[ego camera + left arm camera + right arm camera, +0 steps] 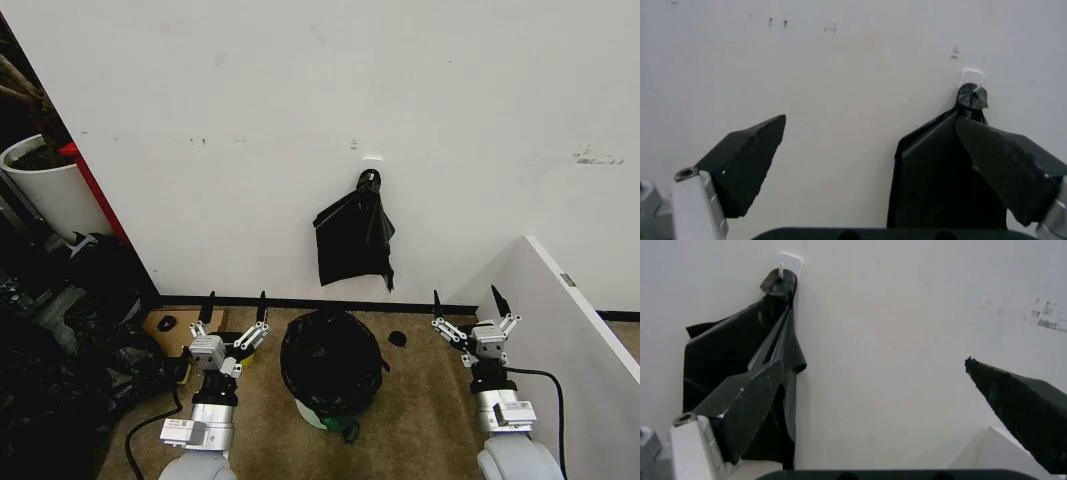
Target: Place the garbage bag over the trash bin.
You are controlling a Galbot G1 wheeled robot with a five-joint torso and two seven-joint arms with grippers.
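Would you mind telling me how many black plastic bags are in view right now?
2. One garbage bag lines the trash bin on the floor between the open left gripper and right gripper; one knotted bag bundle hangs on the wall hook. Dark clutter at left could hide more.

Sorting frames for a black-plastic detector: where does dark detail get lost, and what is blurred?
Head view: the garbage bag lining the trash bin reads as near-solid black. Left wrist view: jaws soft, wall bundle flat black. Right wrist view: faint sheen on bundle folds.

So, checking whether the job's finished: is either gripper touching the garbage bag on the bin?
Apart. In the head view, floor shows between the garbage bag and both the left gripper and right gripper, each open.
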